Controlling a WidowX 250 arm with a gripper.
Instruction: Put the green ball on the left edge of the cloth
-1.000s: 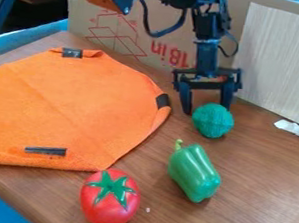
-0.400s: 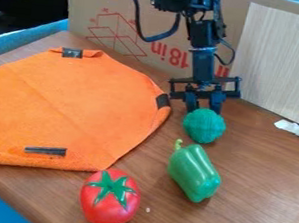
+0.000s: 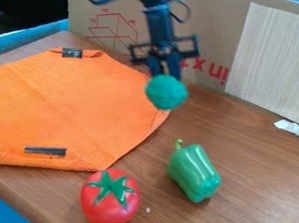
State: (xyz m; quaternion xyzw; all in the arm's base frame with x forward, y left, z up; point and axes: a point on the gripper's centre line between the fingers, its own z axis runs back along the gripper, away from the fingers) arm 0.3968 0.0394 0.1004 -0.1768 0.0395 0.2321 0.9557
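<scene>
So the jaws of the gripper point(image 3: 165, 72) are drawn in close to each other and clamped on the green ball point(image 3: 166, 93), with just a narrow gap between the two fingers. They've got it by the top, and most of the ball pokes out below the tips. The ball itself is a solid teal-ish green, pretty much round, with a slightly bumpy-looking surface. It's hanging in front of the upper right edge of the orange cloth point(image 3: 65, 107) as the camera sees it — can't tell how high up it is. The cloth is spread out fairly flat on the brown wood-grain table point(image 3: 258, 190), with a dark strip point(image 3: 45, 150) near its bottom edge and a dark patch point(image 3: 71, 53) at the top. Down in front there's a red tomato point(image 3: 109, 203) with a green star-shaped top, right by the cloth's lower corner, and a green bell pepper point(image 3: 196, 174) lying on its side to the right of that, stem pointing toward the back. Behind it all stands a cardboard box point(image 3: 212, 24) with red print, plus a pale wood-grain panel point(image 3: 278, 59) on the right.
</scene>
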